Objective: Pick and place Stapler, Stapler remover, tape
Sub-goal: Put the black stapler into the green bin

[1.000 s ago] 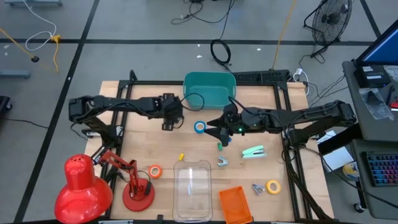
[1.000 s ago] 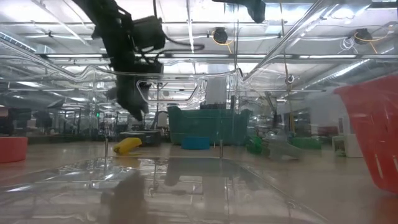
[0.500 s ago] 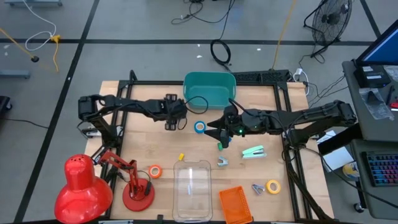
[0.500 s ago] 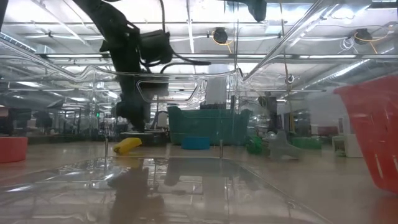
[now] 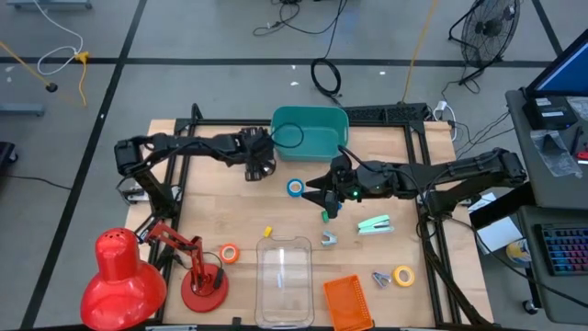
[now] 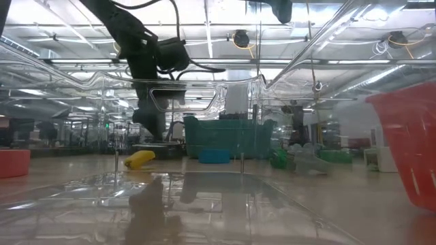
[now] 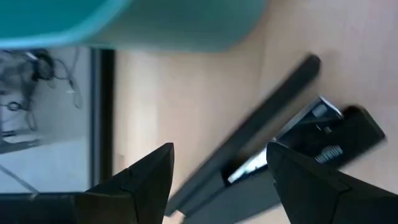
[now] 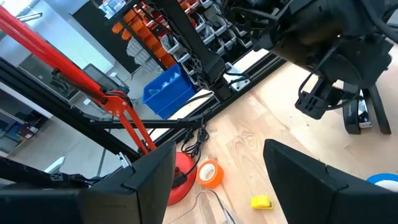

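Observation:
A black stapler [image 7: 298,143] lies sprung open on the wooden table, near the teal bin [image 5: 310,131]. My left gripper [image 5: 260,168] hangs open just above it, slanting down, a finger on either side in the left wrist view; I see no touch. My right gripper [image 5: 319,195] hovers open at mid table, beside the blue tape [image 5: 295,188] and above the green tape [image 5: 325,216]. A mint stapler [image 5: 375,224] and a grey stapler remover [image 5: 329,239] lie nearer the front. The orange tape [image 5: 229,253] and yellow tape [image 5: 403,275] lie flat near the front edge.
A clear plastic box [image 5: 284,280] and an orange basket [image 5: 348,302] stand at the front edge, a red desk lamp [image 5: 119,276] at the front left. A small yellow bit [image 5: 268,232] and a small metal piece [image 5: 379,279] lie loose. A black frame rims the table.
My left gripper has moved toward the table's right and far edges, closer to the teal bin, and has sunk a little; it stays open. My right arm has kept still.

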